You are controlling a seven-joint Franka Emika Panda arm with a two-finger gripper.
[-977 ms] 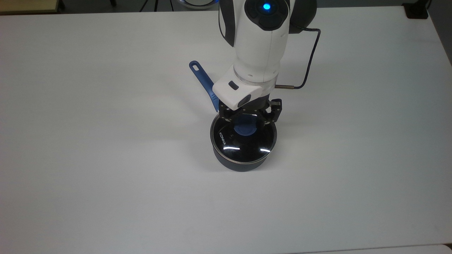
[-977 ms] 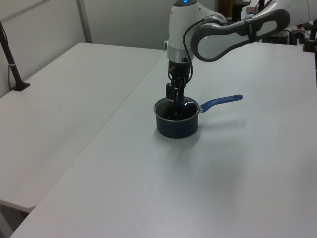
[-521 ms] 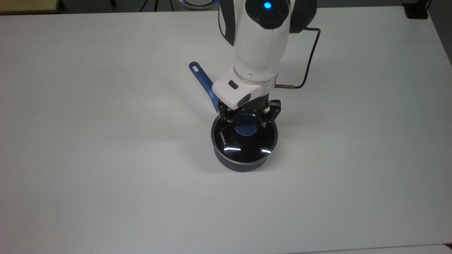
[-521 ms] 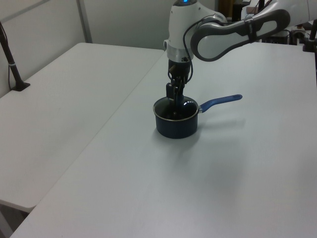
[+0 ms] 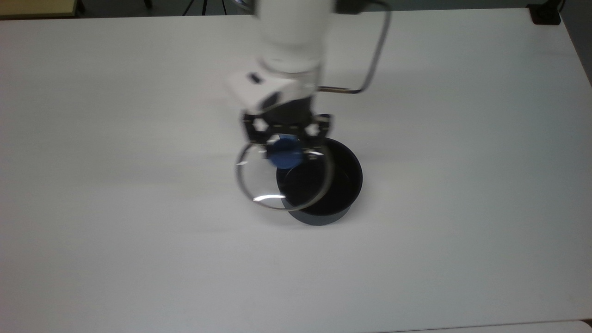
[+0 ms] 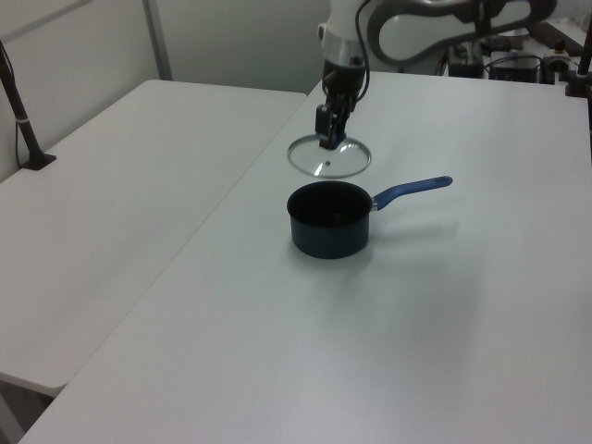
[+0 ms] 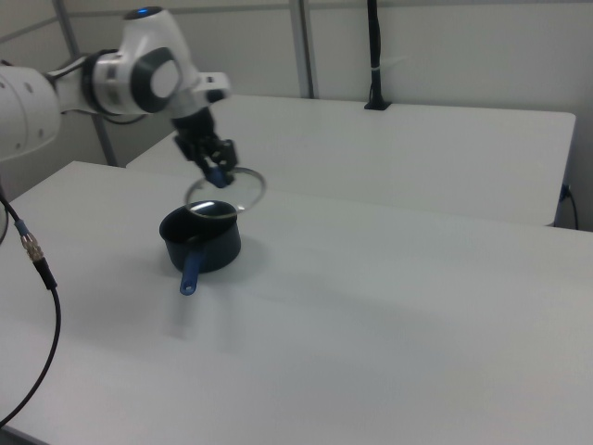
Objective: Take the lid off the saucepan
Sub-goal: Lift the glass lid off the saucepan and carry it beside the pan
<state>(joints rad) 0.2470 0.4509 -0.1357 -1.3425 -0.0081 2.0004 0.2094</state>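
Observation:
My gripper (image 5: 285, 144) is shut on the blue knob of the lid (image 5: 261, 178), a clear glass disc with a metal rim. The lid (image 6: 330, 159) hangs in the air, lifted off the saucepan (image 6: 327, 220) and level. In the top view it sits toward the left, overlapping only the left part of the pan's rim. The saucepan (image 5: 330, 187) is dark navy, open and black inside, standing on the white table (image 5: 138, 231). Its long blue handle (image 6: 413, 190) points to the left view's right. In the right view the gripper (image 7: 216, 175) holds the lid (image 7: 227, 194) just above and behind the saucepan (image 7: 201, 240).
A second white table (image 6: 120, 213) adjoins along a seam. A black post (image 6: 20, 106) stands at its far edge, and again in the right view as the post (image 7: 373, 56). A thin cable (image 5: 370, 69) loops from the arm. Bare tabletop lies all around the pan.
The gripper has risen with the lid, lifting it off the saucepan and carrying it to the top view's left. The saucepan stays in place, now uncovered.

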